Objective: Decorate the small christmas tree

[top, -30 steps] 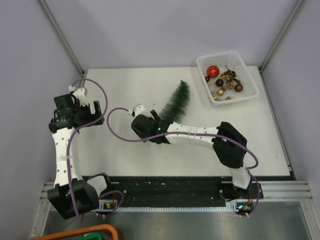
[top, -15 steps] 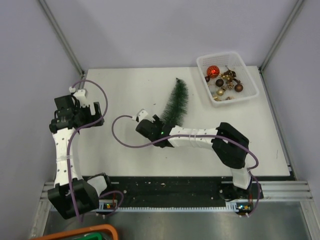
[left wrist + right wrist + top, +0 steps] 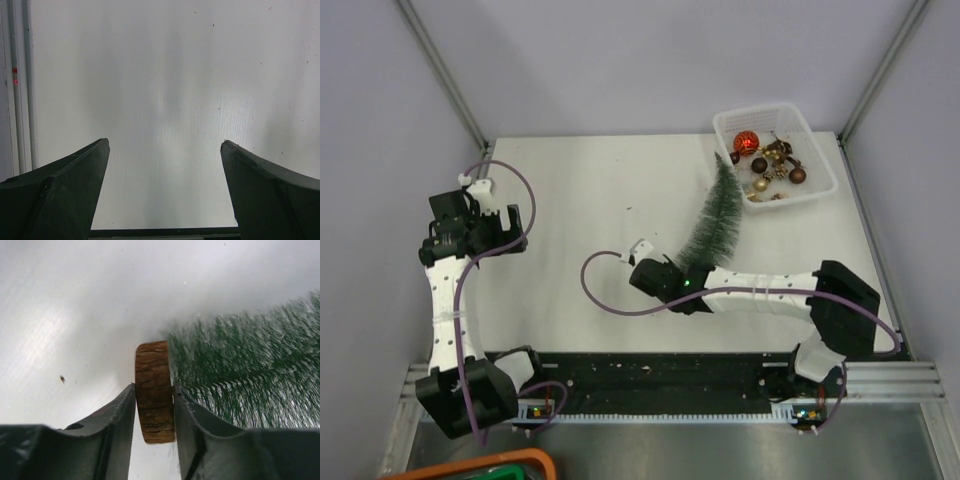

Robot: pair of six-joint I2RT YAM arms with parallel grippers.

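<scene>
**Supervisor:** State of the work, please.

**Inspector:** Early stage. The small christmas tree [image 3: 716,212], a slim cone of dark green bristles with whitish tips on a round wooden disc base [image 3: 152,362], carries no ornament that I can find in either view of it.

**Supervisor:** Where does it stand?

**Inspector:** It does not stand. It lies tilted over the white tabletop [image 3: 580,200], right of centre. Its base is toward the near edge and its tip is at the left side of the white plastic basket [image 3: 818,145]. I cannot tell whether tip and basket touch, but the base is held clear of the table.

**Supervisor:** Who has hold of it?

**Inspector:** The right gripper [image 3: 154,389]. Its two dark fingers are pressed against the flat faces of the disc, which sits on edge between them. The grip is on the base alone, and the bristles are clear of the jaws.

**Supervisor:** And the other arm?

**Inspector:** The left gripper [image 3: 165,144] hangs at the far left of the table, jaws spread wide, with nothing but bare surface between them.

**Supervisor:** The decorations?

**Inspector:** All in the basket at the far right corner: a red glittery bauble [image 3: 747,142] and several brown and gold baubles [image 3: 797,175], in a loose heap. None lies on the table.

**Supervisor:** Your assessment?

**Inspector:** In my judgement the tree is only being positioned. Setting it upright on its disc and hanging every ornament are both left to do, which is nearly the whole task.
</scene>
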